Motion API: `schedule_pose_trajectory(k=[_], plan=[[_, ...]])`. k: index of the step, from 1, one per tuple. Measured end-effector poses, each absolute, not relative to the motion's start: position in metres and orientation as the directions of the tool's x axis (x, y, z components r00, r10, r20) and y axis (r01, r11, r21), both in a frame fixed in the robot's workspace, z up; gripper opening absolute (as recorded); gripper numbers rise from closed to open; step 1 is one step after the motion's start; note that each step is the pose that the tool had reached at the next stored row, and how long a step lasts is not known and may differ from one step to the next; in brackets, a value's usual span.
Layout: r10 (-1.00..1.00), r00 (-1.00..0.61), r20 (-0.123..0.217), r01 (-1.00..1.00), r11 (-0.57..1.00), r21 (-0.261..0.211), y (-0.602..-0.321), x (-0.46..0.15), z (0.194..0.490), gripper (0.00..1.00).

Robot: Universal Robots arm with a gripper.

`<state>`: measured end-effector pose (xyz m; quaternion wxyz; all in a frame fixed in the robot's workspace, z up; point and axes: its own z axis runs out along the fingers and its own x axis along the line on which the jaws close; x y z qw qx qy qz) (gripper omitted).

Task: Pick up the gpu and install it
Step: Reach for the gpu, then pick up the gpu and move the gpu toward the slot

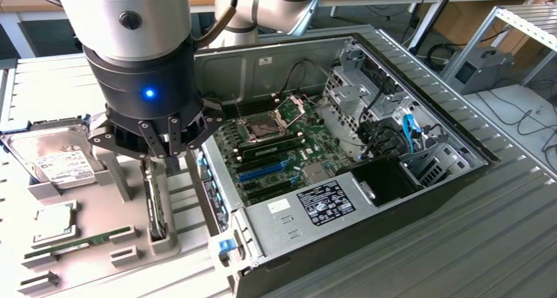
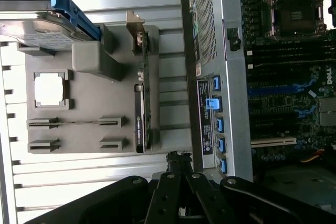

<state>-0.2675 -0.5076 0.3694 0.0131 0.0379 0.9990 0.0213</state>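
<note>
Grey metal made up the big open computer case [image 1: 261, 66], the largest thing there. Next came the gripper [image 1: 165, 151], with its fingers pressed together and holding nothing. It hung over the grey tray [image 1: 87, 275] just beside the case. The gpu [image 1: 156, 207] stood on its thin edge in a slot of that tray, not yet lifted. With the fingers shut like that, the gripper could bump the top of the gpu instead of going around it, and tip or scratch it. The case wall was close, so a crooked lift could knock the gpu against it. The thin memory stick [image 1: 78, 242] lay nearby and could be grabbed by mistake.
</note>
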Motion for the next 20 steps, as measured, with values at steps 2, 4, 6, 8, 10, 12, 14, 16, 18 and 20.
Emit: schedule_pose_trajectory(k=[2, 4, 6, 8, 10, 12, 14, 16, 18, 20], plan=[[0.076, -0.997, -0.025, 0.075, 0.996, 0.043, -0.5083, -0.2675, 0.3689, 0.11], [0.076, -0.997, -0.025, 0.075, 0.996, 0.043, -0.5090, -0.2677, 0.3683, 0.11], [0.076, -0.997, -0.025, 0.075, 0.996, 0.043, -0.5092, -0.2678, 0.3681, 0.11], [0.076, -0.997, -0.024, 0.075, 0.996, 0.043, -0.5098, -0.2680, 0.3679, 0.11], [0.076, -0.997, -0.025, 0.075, 0.996, 0.043, -0.5104, -0.2682, 0.3677, 0.11], [0.076, -0.997, -0.025, 0.075, 0.996, 0.043, -0.5105, -0.2682, 0.3676, 0.11], [0.076, -0.997, -0.025, 0.075, 0.996, 0.043, -0.5105, -0.2682, 0.3676, 0.11], [0.076, -0.997, -0.025, 0.075, 0.996, 0.043, -0.5105, -0.2682, 0.3676, 0.11], [0.076, -0.997, -0.025, 0.075, 0.996, 0.043, -0.5105, -0.2682, 0.3676, 0.11], [0.076, -0.997, -0.025, 0.075, 0.996, 0.043, -0.5105, -0.2682, 0.3676, 0.11]])
